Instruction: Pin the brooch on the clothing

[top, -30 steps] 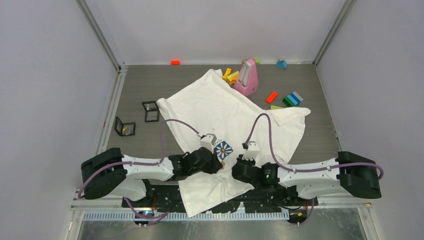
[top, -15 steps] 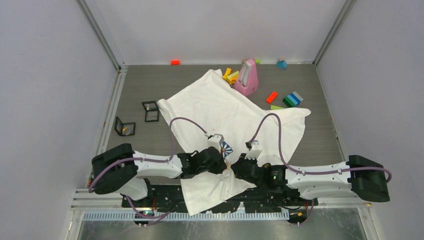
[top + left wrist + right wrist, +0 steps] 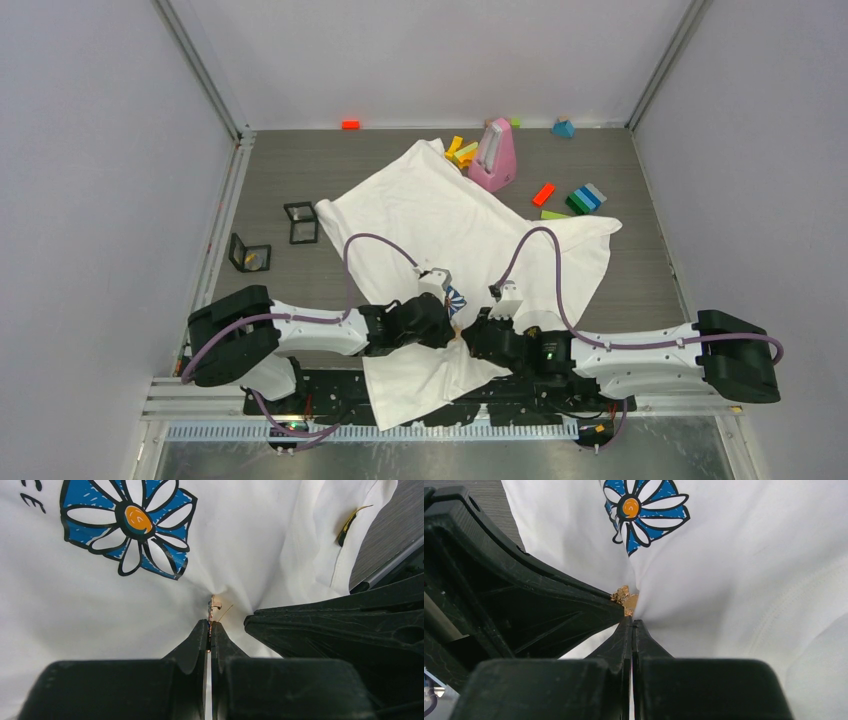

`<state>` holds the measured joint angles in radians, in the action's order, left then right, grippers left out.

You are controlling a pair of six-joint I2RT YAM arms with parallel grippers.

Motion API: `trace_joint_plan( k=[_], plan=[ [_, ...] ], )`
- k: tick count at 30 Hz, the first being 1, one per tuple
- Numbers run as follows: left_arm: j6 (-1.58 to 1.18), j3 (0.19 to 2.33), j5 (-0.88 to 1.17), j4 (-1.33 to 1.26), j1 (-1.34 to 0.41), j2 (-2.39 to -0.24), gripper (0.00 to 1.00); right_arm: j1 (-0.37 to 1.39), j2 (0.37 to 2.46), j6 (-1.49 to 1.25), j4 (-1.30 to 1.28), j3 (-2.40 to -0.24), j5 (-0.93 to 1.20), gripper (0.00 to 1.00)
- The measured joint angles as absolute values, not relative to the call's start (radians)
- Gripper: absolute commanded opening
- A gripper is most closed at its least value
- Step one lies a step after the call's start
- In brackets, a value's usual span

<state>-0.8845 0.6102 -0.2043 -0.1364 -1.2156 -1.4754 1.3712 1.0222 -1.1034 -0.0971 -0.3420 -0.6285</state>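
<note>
Top view: white T-shirt (image 3: 470, 225) is lying spread and crumpled across the grey desk (image 3: 290, 170), near hem hanging over the front edge. Both arms are reaching inward, left fingers (image 3: 445, 332) and right fingers (image 3: 473, 335) meeting tip to tip over the shirt, just below the daisy print (image 3: 455, 297). A pink stand (image 3: 495, 155) and coloured blocks (image 3: 580, 198) are sitting beyond the shirt, two black-framed squares (image 3: 272, 238) to its left. Left wrist: left fingers (image 3: 201, 636) are pressing together and pinching the brooch (image 3: 213, 605), which is showing edge-on as a thin gold sliver sticking out of the tips, with a fine pin wire beside it. The cloth is puckering right at that spot, daisy print (image 3: 127, 525) up and to the left, dark tag (image 3: 350, 525) at the shirt's edge, right fingers (image 3: 320, 625) crowding in from the right. Right wrist: right fingers (image 3: 623, 636) are pressing together with no gap, fabric gathering to their tips; can't tell if they're gripping cloth. Gold brooch (image 3: 625, 598) is sitting just above those tips, against the left fingers (image 3: 549, 600).
</note>
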Motion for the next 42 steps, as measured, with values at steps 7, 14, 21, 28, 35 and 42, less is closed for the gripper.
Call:
trace_joint_plan(
  k=[7, 14, 21, 28, 35, 42],
  plan=[
    [-0.883, 0.625, -0.193, -0.135, -1.216, -1.492, 0.00, 1.373, 1.022, -1.087, -0.094, -0.342, -0.627, 0.01],
    [-0.886, 0.624, -0.192, -0.144, -1.216, -1.494, 0.00, 1.373, 1.086, -1.076, -0.049, -0.342, -0.605, 0.01],
    [-0.918, 0.585, -0.194, -0.207, -1.215, -1.487, 0.00, 1.373, 1.184, -1.075, 0.005, -0.342, -0.564, 0.01],
    [-0.948, 0.535, -0.200, -0.292, -1.211, -1.483, 0.00, 1.372, 1.210, -1.060, 0.045, -0.339, -0.544, 0.01],
    [-0.972, 0.501, -0.196, -0.344, -1.209, -1.476, 0.00, 1.374, 1.138, -1.054, -0.001, -0.338, -0.506, 0.59],
    [-0.989, 0.463, -0.170, -0.417, -1.200, -1.477, 0.00, 1.348, 0.765, -1.013, -0.271, -0.405, -0.541, 0.76]
  ],
)
